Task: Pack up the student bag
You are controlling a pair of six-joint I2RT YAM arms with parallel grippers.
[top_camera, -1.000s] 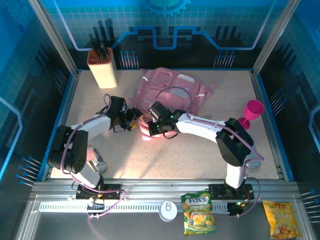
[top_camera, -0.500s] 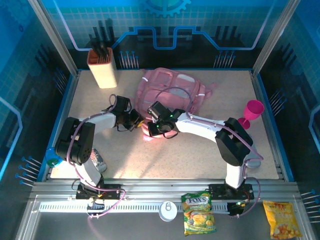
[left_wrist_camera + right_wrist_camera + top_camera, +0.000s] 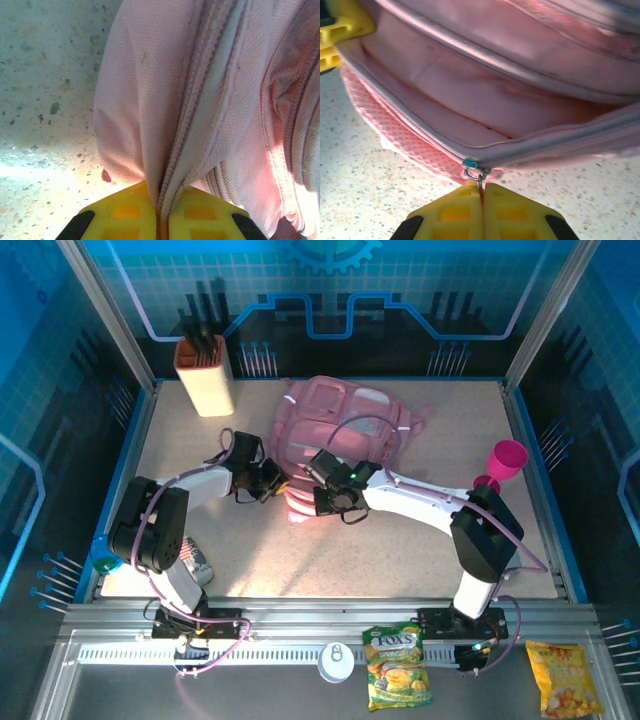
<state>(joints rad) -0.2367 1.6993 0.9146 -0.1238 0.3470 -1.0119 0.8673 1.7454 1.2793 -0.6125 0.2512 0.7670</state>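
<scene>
The student bag (image 3: 345,420), a soft pink backpack, lies flat on the speckled surface (image 3: 200,440) towards its far middle, with its near edge pulled out towards the arms. Both arms reach in to that near edge. The left claw (image 3: 271,480) is closed on the bag's left near corner; in the left wrist view its yellow fingers (image 3: 125,210) pinch a fold of pink fabric (image 3: 150,100) along a zip seam, and the cloth rises from between them. The right claw (image 3: 314,502) sits just beside it to the right, at the bag's near rim. The right wrist view shows this claw (image 3: 482,189) clamped on the small metal zip pull (image 3: 478,174), with the zip partly undone and the pink lining of the bag (image 3: 470,115) visible through the gap above it. The left claw's yellow fingers (image 3: 340,25) appear in the upper left corner of that same view, touching the bag's edge. A beige knife block (image 3: 205,375) stands at the far left of the surface, well apart from the bag, and a magenta goblet (image 3: 505,462) stands near the right edge. On the front rail lie a Fox's sweet packet (image 3: 397,668) and a yellow snack bag (image 3: 563,690).
</scene>
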